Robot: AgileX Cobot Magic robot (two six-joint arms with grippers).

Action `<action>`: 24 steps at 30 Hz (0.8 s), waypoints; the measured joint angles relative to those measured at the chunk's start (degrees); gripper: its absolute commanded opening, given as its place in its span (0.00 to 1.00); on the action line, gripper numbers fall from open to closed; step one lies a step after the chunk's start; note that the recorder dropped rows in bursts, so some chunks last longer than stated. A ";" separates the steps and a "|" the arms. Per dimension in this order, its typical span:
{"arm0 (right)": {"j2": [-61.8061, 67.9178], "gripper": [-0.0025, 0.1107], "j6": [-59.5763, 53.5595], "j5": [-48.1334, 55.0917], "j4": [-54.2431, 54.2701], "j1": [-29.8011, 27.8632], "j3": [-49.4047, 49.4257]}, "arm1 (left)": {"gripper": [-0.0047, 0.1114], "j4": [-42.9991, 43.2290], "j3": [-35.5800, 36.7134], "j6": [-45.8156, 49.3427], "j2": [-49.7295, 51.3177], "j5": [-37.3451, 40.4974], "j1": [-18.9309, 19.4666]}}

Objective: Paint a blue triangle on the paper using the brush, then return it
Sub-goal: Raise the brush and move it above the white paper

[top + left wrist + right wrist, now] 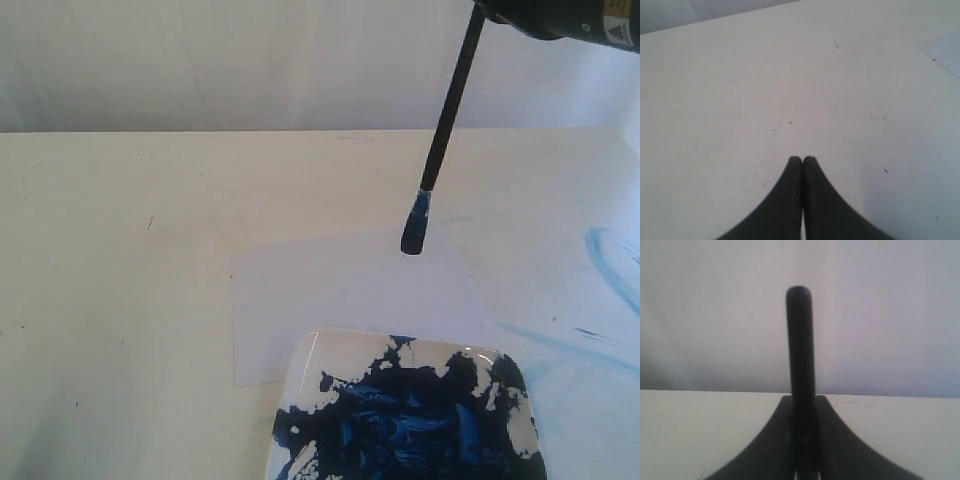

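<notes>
Black, thin and stiff, the brush (447,110) looks light enough that weight is no worry. The risk is more likely its smooth round handle turning or sliding in a pinch. Its bristles are soft and loaded with wet dark-blue paint, so I judge they will splay and smear under any real pressure. The handle well above the silver collar is the place to hold it, and that is where the right tool (804,399) pinches it, with the brush slanting down from the far right corner of the desk (120,300).

The paper (350,290) lies flat near the middle of the desk, with no blue triangle on it yet. It is thin and loose, so a dragging stroke could shift it. A white dish (310,365) of blue paint sits at the near edge, overlapping the sheet.

Only the exterior view shows the bristle tip, which is at the sheet's far right corner; I cannot tell whether it touches. That view also shows pale blue smears (612,262) towards the right edge. The right wrist view hides the tip but shows the grip, with the handle's blunt end standing above the fingers. The left wrist view shows the left tool (802,159) pressed together on nothing, above bare desk well away from the sheet.
</notes>
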 measured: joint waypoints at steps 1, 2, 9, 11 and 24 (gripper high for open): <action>0.00 0.02 0.79 2.10 0.09 0.41 -0.13 | 0.04 -0.02 0.00 0.44 0.00 0.00 0.00; -0.21 0.02 1.04 2.71 0.09 0.55 -0.13 | 0.04 0.14 0.00 0.59 0.00 0.00 0.00; -6.57 0.02 2.05 6.05 0.13 0.65 -0.13 | 0.04 0.58 0.00 0.95 0.00 -12.46 0.00; -7.02 0.02 2.05 6.59 0.13 0.65 -0.13 | 0.04 0.58 0.00 0.95 0.00 -13.24 0.00; -7.37 0.02 2.05 7.03 0.13 0.65 -0.13 | 0.04 0.58 0.00 -9.09 -0.07 -37.76 0.00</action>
